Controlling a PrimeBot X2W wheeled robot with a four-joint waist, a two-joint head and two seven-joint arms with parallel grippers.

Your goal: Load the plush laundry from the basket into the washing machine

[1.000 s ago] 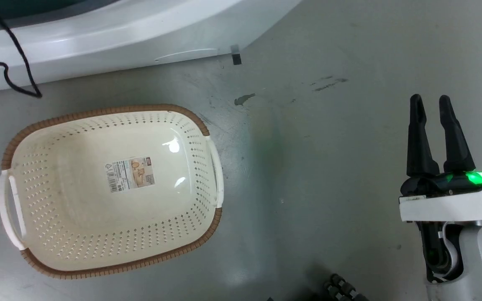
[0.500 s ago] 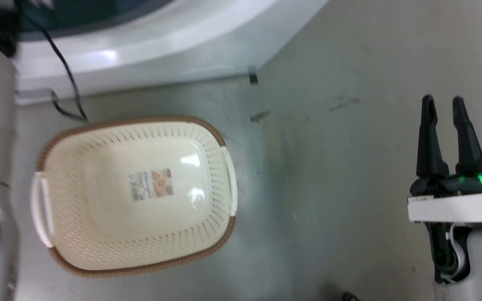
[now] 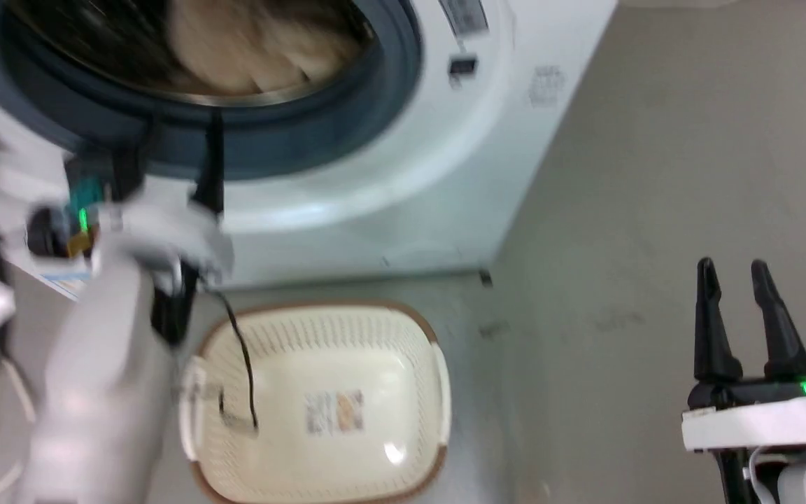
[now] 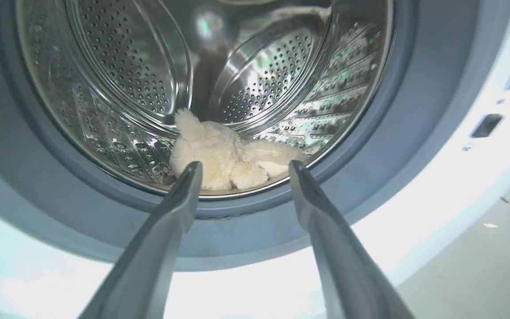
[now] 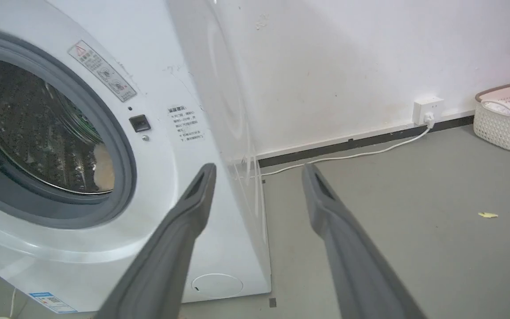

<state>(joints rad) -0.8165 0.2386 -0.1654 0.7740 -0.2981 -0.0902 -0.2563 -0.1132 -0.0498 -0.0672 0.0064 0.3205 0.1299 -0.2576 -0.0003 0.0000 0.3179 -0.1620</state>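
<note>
Seeing plush laundry (image 4: 224, 153) inside the washing machine (image 5: 157, 88), low at the front of the steel drum (image 4: 126, 66), just behind the grey gasket (image 4: 414, 88). Looks soft, light and squashy, with no breakage risk. If regrasping, pinch deep into a fat lobe, not the pile tips. Reading left gripper (image 4: 244, 165) as spread wide and empty, aimed into the door opening. Same for right gripper (image 3: 732, 264): fingers apart, nothing held, off to the side over the floor (image 5: 414, 243). Nothing left in the basket (image 3: 382, 357) below the door.
</note>
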